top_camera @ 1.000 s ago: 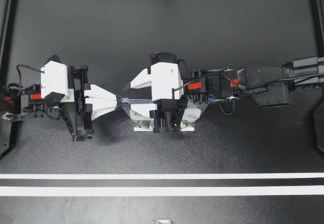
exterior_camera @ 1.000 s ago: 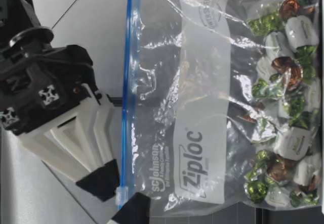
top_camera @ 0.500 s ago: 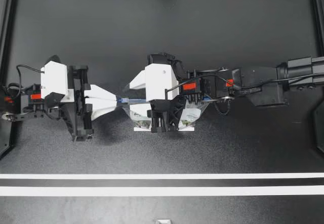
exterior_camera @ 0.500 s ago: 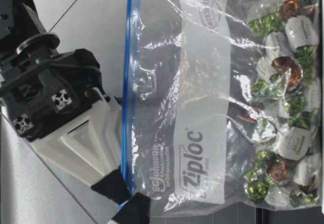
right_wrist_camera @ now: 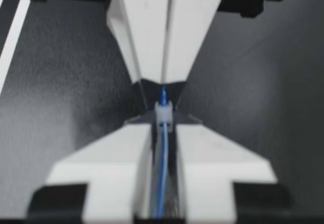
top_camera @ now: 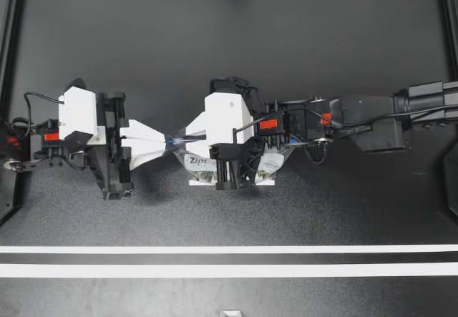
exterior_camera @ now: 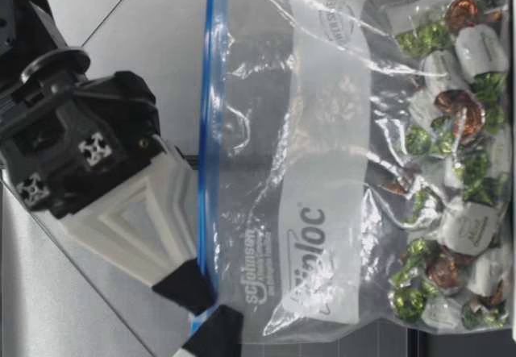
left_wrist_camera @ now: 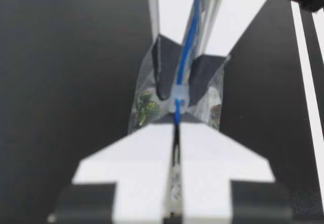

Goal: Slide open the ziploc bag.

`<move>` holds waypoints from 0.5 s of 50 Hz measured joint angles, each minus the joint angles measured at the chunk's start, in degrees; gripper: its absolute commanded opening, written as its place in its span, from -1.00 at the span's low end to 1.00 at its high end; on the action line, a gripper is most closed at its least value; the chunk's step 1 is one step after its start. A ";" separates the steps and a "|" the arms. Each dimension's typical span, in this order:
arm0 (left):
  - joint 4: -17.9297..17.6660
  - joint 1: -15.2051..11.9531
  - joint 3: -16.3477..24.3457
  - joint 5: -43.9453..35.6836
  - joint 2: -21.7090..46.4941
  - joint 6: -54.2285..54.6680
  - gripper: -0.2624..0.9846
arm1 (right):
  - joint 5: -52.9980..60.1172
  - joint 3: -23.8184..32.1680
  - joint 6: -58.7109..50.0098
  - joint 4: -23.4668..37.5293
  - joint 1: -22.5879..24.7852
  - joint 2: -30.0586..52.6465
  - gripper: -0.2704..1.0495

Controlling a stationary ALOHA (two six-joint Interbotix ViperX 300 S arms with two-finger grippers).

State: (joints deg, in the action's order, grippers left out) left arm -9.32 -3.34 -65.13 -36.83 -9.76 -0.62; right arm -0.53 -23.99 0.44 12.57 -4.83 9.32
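The ziploc bag [top_camera: 202,165] is standing upright about midway between the left and right edges of the surface [top_camera: 215,45], with its blue zip track [exterior_camera: 211,131] uppermost. Its lower end, full of wrapped candies [exterior_camera: 451,131], is resting on the surface. My left end effector [top_camera: 169,144] is reaching in from the left edge and pinching the ziploc bag at the end of the track, fingers pressed flat together on it. My right end effector [top_camera: 187,137] is coming from the right edge along the top of the bag. Its fingers are drawn in narrow, with the dark pads [left_wrist_camera: 164,67] lying on either side of the track and closing on the pale slider [left_wrist_camera: 178,93]. The slider is sitting just beside the tips of the left fingers [right_wrist_camera: 147,37].
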 measured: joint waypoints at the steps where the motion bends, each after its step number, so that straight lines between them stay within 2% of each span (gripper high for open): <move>1: -0.09 0.00 0.00 0.00 0.18 0.00 -0.85 | -0.44 0.00 0.09 0.00 0.00 -0.18 -0.73; 14: -0.09 0.00 0.09 0.00 0.97 0.00 -0.85 | -7.29 -2.46 0.00 0.00 0.00 -3.87 -0.74; 25: -0.09 0.00 -0.62 -0.09 0.97 0.00 -0.85 | -10.99 -8.79 -0.18 0.00 0.00 -10.37 -0.74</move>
State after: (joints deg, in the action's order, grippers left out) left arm -9.40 -3.34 -65.74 -36.91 -8.79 -0.62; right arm -11.51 -32.78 0.26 12.57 -4.83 -1.05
